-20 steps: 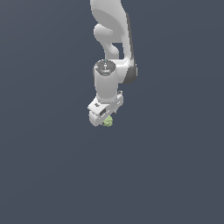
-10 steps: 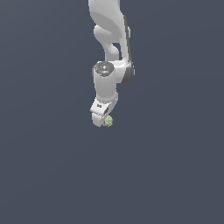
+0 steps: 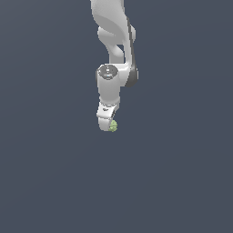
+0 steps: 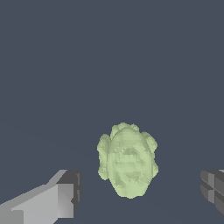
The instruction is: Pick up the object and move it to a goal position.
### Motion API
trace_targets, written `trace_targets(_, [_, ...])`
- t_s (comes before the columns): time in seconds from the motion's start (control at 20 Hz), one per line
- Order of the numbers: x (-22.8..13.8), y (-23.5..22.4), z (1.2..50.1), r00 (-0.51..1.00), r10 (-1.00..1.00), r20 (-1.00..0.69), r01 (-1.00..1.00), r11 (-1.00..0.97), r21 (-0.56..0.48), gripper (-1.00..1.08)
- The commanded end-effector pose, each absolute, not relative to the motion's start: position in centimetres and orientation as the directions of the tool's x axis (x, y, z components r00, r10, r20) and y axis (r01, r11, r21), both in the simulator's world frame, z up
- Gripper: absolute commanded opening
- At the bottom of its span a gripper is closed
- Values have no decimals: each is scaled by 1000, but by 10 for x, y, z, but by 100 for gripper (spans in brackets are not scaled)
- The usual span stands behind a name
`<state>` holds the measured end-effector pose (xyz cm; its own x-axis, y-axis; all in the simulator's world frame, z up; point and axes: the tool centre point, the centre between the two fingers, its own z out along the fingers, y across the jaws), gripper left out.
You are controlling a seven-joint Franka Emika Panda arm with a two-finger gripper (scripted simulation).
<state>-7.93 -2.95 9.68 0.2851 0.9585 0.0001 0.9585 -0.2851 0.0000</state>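
White gripper: we log it swung upright from its tilt a second ago, fingers spread wide and holding nothing. Yellow-green object: we see it at the tip's 3 o'clock edge outside, lying between the fingers with gaps on both sides in the wrist view. We judge lowering the open gripper around it comes next.
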Motion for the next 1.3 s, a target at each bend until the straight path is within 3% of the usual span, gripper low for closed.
trace_targets(0.0, [-81,-30,96,257,966,0,966,-257,0,100])
trace_targets(0.5, [-83,-30,91,237,972,0,972,-237,0,100])
trace_targets(1.25, [-84,-30,44,232,973,0,973,-232,0,100])
